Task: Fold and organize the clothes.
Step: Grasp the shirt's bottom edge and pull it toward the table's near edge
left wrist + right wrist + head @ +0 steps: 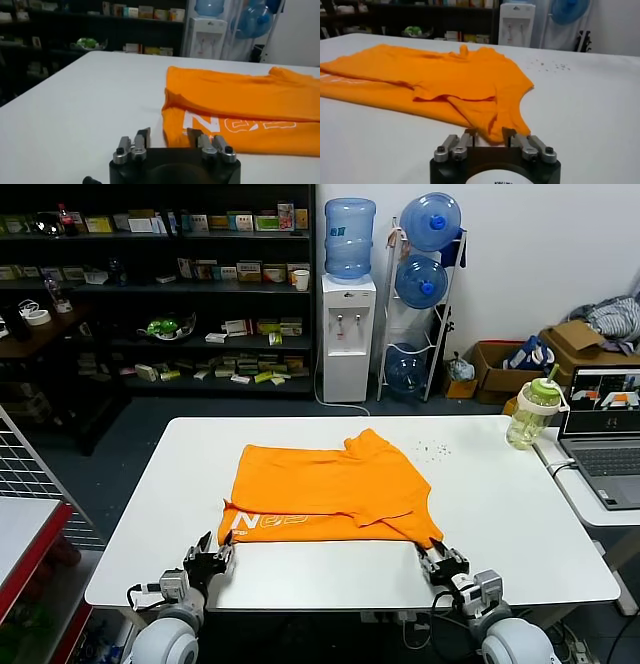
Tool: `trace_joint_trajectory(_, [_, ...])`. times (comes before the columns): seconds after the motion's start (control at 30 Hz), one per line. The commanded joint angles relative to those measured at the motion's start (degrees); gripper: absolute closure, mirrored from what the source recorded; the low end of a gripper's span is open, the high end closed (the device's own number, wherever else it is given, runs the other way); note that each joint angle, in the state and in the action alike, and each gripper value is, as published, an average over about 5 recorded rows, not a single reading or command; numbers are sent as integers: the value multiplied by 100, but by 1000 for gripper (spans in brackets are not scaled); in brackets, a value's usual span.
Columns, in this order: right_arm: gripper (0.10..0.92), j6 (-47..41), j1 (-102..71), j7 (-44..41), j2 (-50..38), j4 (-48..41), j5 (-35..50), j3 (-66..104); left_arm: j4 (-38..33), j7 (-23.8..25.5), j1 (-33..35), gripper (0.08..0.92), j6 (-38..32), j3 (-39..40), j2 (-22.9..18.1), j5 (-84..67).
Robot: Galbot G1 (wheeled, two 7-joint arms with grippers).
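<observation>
**Now: both grippers poised at the near hem, ready to pinch**

Partly folded already: orange T-shirt (325,489) lying flat on the white table (500,514), far half doubled over toward the near half, white lettering (275,525) exposed along the near strip. Just ahead of both grippers, one near corner in front of each.

Left gripper (212,560) low at the table's near edge, fingers apart, holding nothing; lettered corner (170,117) just beyond and slightly to the inner side of its fingertips. Right gripper (441,560) likewise low, fingers apart and empty; opposite near corner, a drooping point of hem (495,131), almost between its fingertips in the right wrist view.

Judged as the approach before a two-handed grasp for the next fold. To do it well:

- Slide each lower finger along the tabletop and under the hem, rather than pressing down on top and bunching the cloth.
- Take all layers at each corner; near the right gripper the sleeve (450,92) is tucked over loosely and could slip free if only the top layer is pinched.
- Shift the left gripper slightly inward first, since its corner sits off-centre from the gap.
- Close both together, lift evenly, carry away from the body at matched pace to keep the crease straight.

Main risk, as a judgement: soft cotton sagging between the two grips and dragging the earlier fold askew.

Well off beyond the right gripper: green-lidded bottle (528,413) and laptop (605,434), clear of the fold path.
</observation>
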Motion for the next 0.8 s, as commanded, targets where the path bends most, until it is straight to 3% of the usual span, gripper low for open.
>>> trace_joint_trajectory(0.03, [747,48,-23,-25,-3,-18,-2,22,119,15,-28,562,-32,25,-26,48])
trace_joint_trajectory(0.23, [892,113,-49,-5,-54,102,12,52,92,-23,-48,735,-43,45,-44,98])
trace_joint_trajectory(0.4, [901,99,-151,105,-183,315,212,133,-1,-70,-29,876,-35,40,-11,85])
trace_joint_trajectory(0.53, [901,-27,-355,271,-415,683,612,273,-250,-219,64,910,51,37,148,-109])
trace_joint_trajectory(0.8, [901,-318,-1365,448,-940,1499,1250,778,-1237,-576,662,910,534,-273,967,-1232])
